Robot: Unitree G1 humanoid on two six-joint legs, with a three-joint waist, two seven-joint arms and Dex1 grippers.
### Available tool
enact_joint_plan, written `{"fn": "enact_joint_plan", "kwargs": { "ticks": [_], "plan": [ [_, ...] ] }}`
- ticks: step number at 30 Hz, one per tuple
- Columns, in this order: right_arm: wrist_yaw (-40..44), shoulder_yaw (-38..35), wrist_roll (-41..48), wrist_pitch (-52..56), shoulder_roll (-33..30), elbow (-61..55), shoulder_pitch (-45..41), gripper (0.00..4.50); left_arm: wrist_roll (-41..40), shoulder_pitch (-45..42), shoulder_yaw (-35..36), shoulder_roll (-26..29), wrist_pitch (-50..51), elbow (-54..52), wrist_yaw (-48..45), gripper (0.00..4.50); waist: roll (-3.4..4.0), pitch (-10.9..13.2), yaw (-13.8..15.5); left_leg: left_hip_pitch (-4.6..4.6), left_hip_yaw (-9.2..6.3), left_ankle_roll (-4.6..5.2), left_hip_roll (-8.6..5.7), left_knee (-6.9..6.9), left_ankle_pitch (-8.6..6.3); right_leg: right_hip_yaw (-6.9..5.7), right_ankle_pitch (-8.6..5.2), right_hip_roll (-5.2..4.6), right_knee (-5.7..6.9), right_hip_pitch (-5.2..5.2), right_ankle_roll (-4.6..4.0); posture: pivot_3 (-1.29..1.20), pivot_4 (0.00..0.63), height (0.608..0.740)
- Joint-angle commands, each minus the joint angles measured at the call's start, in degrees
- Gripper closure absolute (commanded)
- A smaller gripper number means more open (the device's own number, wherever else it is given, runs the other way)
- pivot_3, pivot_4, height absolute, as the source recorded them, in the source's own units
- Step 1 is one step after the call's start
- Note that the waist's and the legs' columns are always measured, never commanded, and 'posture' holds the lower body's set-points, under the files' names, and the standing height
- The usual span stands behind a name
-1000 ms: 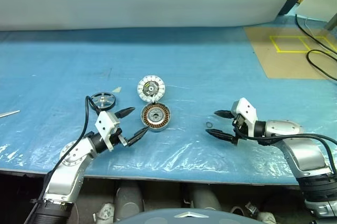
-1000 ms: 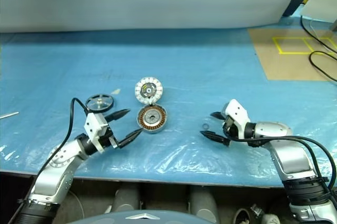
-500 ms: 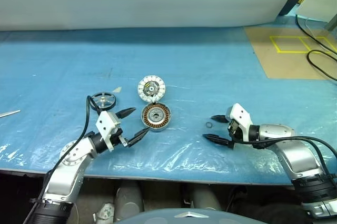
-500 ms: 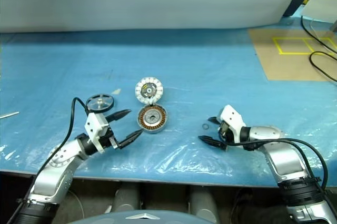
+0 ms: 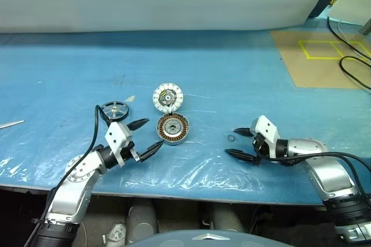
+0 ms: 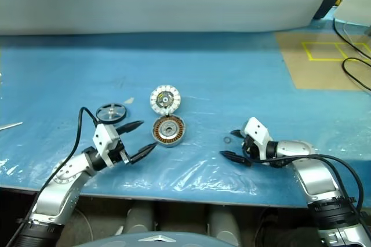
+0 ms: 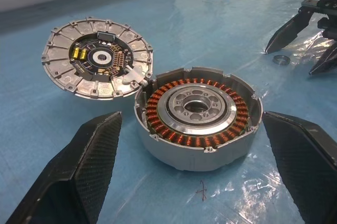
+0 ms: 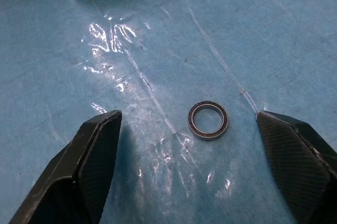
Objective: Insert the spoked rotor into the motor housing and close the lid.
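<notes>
The motor housing [image 5: 172, 128], with its copper windings up, sits on the blue table cover. The lid [image 5: 167, 97] lies just behind it, segmented face up, and touches its rim. To their left lies the dark spoked rotor [image 5: 114, 109]. My left gripper [image 5: 155, 132] is open and empty. It hovers level just left of the housing [image 7: 197, 113], pointing at it, with the lid [image 7: 97, 58] beyond. My right gripper [image 5: 230, 141] is open, low over the table right of the housing. Its fingers straddle a small metal ring [image 8: 208, 120] without touching it.
A brown mat [image 5: 324, 55] with yellow tape lines lies at the far right, with black cables [image 5: 353, 64] across it. A thin metal rod [image 5: 10, 124] lies at the left edge. Wrinkled clear plastic film [image 5: 191, 169] covers the table's front strip.
</notes>
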Motion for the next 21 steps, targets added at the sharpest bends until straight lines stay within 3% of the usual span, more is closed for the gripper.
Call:
{"fn": "enact_joint_plan", "kwargs": {
  "ticks": [1, 9, 14, 21],
  "plan": [
    [-0.6, -0.2, -1.0, -0.2, -0.7, 1.9, 0.1, 1.12, 0.0, -0.9, 0.2, 0.3, -0.6, -0.7, 0.0, 0.0, 0.0, 0.0, 0.0, 0.01, 0.0, 0.0, 0.0, 0.0, 0.0, 0.0, 0.0, 0.0, 0.0, 0.01, 0.0, 0.0, 0.15, 0.74],
    [-1.6, 0.6, -2.2, -1.2, -0.2, 3.3, -2.0, 3.82, 0.0, -1.3, 0.6, 0.3, -1.0, -0.1, -0.2, 0.0, 0.0, 0.0, 0.0, 0.03, 0.0, 0.0, 0.01, -0.01, 0.0, 0.0, 0.0, 0.01, -0.01, 0.02, 0.0, 0.0, 0.15, 0.74],
    [-1.4, 0.9, 0.0, 0.6, 2.8, 1.0, -6.4, 3.84, -0.1, -1.0, 1.2, 0.7, -0.9, -0.7, 0.1, 0.0, 0.0, 0.0, -0.4, 0.05, 0.0, 0.0, 0.01, 0.01, 0.0, 0.01, 0.0, 0.02, 0.05, 0.01, 0.0, 0.0, 0.15, 0.74],
    [-1.0, 2.1, 4.1, 4.5, 9.5, -1.1, -19.0, 3.84, -0.4, 0.0, 2.6, 1.7, -0.7, -1.7, 0.9, 0.0, 0.04, 0.0, -0.4, 0.01, 0.0, 0.0, 0.01, 0.0, 0.01, 0.01, 0.01, 0.03, 0.11, -0.07, -0.01, 0.0, 0.15, 0.74]
  ]
}}
